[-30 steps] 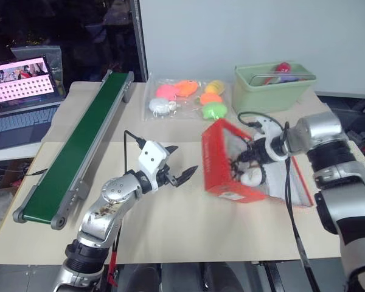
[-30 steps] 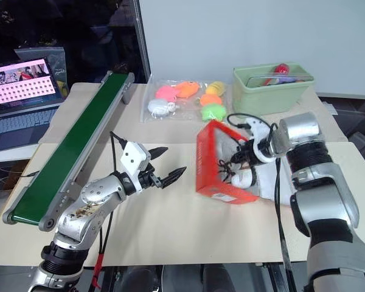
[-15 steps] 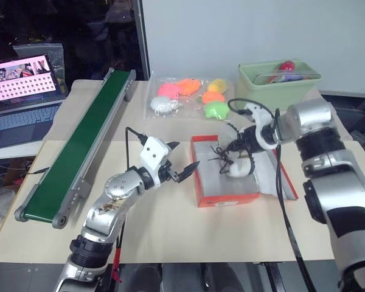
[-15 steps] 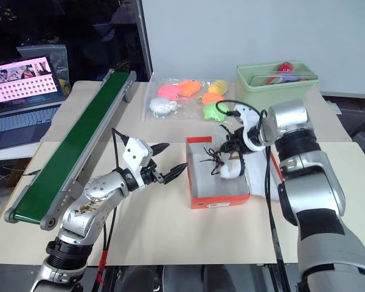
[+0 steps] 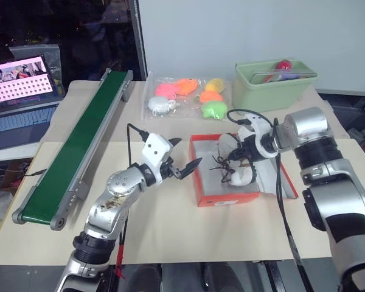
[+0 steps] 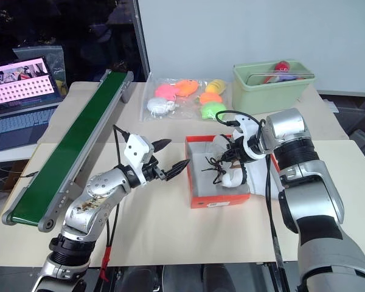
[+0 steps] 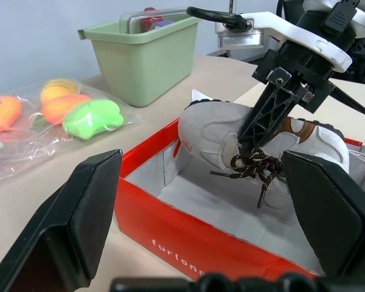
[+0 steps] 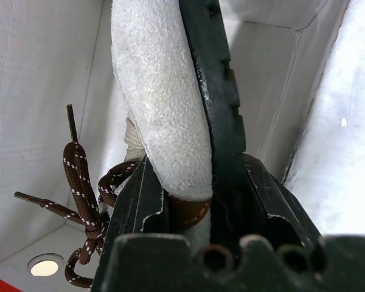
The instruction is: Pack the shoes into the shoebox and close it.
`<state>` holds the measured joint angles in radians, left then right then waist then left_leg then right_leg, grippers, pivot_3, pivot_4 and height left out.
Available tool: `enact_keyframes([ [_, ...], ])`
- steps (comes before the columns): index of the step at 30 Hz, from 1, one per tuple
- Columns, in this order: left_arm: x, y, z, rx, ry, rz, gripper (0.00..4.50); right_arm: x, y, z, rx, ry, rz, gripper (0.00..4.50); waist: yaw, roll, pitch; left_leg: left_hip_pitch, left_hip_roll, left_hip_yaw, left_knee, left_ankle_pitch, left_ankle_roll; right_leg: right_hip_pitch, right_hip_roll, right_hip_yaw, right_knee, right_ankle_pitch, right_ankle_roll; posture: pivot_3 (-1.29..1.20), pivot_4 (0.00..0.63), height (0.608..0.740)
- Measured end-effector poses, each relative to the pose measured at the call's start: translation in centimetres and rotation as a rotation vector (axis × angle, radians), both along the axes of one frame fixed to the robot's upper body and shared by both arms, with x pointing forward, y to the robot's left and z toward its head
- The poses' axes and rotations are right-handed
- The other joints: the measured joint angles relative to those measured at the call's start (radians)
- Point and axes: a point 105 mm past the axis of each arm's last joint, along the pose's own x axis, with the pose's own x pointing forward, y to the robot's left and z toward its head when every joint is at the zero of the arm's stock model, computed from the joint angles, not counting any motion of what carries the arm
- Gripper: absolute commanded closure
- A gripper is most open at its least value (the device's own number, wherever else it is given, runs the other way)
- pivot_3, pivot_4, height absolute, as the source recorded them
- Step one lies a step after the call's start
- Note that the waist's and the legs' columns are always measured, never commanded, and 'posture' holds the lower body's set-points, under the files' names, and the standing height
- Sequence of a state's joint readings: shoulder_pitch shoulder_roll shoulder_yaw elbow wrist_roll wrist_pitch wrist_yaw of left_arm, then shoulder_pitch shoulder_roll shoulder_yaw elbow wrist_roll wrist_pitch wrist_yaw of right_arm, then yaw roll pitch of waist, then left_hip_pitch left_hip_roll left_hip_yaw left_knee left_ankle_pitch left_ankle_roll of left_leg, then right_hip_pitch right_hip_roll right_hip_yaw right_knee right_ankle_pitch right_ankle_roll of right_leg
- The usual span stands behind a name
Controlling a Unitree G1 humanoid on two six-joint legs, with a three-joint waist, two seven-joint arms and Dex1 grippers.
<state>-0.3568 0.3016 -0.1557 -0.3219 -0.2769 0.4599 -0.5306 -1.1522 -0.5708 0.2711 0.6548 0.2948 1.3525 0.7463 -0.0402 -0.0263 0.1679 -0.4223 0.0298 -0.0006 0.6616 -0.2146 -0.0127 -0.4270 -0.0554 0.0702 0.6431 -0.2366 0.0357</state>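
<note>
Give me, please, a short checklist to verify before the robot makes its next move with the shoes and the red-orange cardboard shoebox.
1. Red-orange cardboard shoebox lies flat on the table, open side up: ok.
2. Both small white sneakers with dark laces are inside the box: not ok; only one is.
3. Right gripper has let go of the sneaker: not ok; the right wrist view shows its fingers on either side of the shoe's edge.
4. Left gripper is open and apart from the box, near its left wall: ok.
5. Laces are inside the box walls: ok in the left wrist view.
6. Hinged lid lies open on the right side, free to fold over: cannot tell, since the right arm crosses it.
</note>
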Motion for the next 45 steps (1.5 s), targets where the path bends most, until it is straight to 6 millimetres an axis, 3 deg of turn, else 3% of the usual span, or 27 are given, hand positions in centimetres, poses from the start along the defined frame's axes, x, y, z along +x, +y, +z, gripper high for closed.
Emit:
enact_keyframes([
  [6,0.0,0.0,0.1,-0.008,0.0,0.008,0.0,0.1,-0.2,0.0,-0.003,-0.004,-0.007,0.03,0.0,0.0,0.0,0.0,0.0,0.0,0.0,0.0,0.0,0.0,0.0,0.0,0.0,0.0,0.0,0.0,0.15,0.729],
  [16,0.1,0.0,0.1,-0.016,0.003,0.013,0.0,0.9,-0.3,0.6,-0.085,-0.097,0.042,0.03,-0.001,0.0,0.0,0.0,0.0,0.0,0.0,0.0,0.0,0.0,0.0,0.0,0.0,0.0,0.0,0.0,0.15,0.729],
  [28,0.2,0.1,0.2,-0.026,0.003,0.013,0.0,1.8,-0.9,5.3,-0.349,-0.46,0.25,0.03,0.001,0.0,0.0,0.0,0.0,0.0,0.0,0.0,0.0,0.0,0.0,0.0,0.0,0.0,0.0,0.0,0.15,0.729],
  [35,1.2,0.3,-0.1,-0.038,0.027,0.034,0.0,-1.2,3.7,4.5,-0.208,-0.506,0.402,0.03,-0.001,0.0,0.0,0.001,0.0,-0.001,0.001,0.0,0.0,0.002,0.0,0.0,0.001,0.0,0.0,0.0,0.15,0.729],
  [37,2.1,1.5,-0.6,-0.044,0.053,0.095,0.0,-2.2,5.0,4.4,-0.093,-0.524,0.402,0.03,0.0,0.0,0.0,0.001,0.0,-0.001,0.001,0.0,0.0,0.002,0.0,0.0,0.001,0.0,0.0,0.0,0.15,0.729],
  [41,4.8,6.7,-0.1,-0.064,0.049,0.339,0.0,-5.5,7.6,5.3,0.188,-0.647,0.454,0.03,0.004,0.0,0.0,0.0,0.0,-0.002,0.002,0.0,0.0,0.001,0.0,-0.001,0.001,0.0,0.0,0.0,0.15,0.729],
  [45,5.3,10.4,-0.3,-0.011,0.041,0.448,0.0,-8.0,7.4,4.1,0.262,-0.684,0.466,0.03,0.008,-0.001,-0.001,0.001,0.0,-0.002,0.002,0.0,0.0,0.003,-0.001,-0.002,0.002,0.0,0.001,0.0,0.15,0.729],
])
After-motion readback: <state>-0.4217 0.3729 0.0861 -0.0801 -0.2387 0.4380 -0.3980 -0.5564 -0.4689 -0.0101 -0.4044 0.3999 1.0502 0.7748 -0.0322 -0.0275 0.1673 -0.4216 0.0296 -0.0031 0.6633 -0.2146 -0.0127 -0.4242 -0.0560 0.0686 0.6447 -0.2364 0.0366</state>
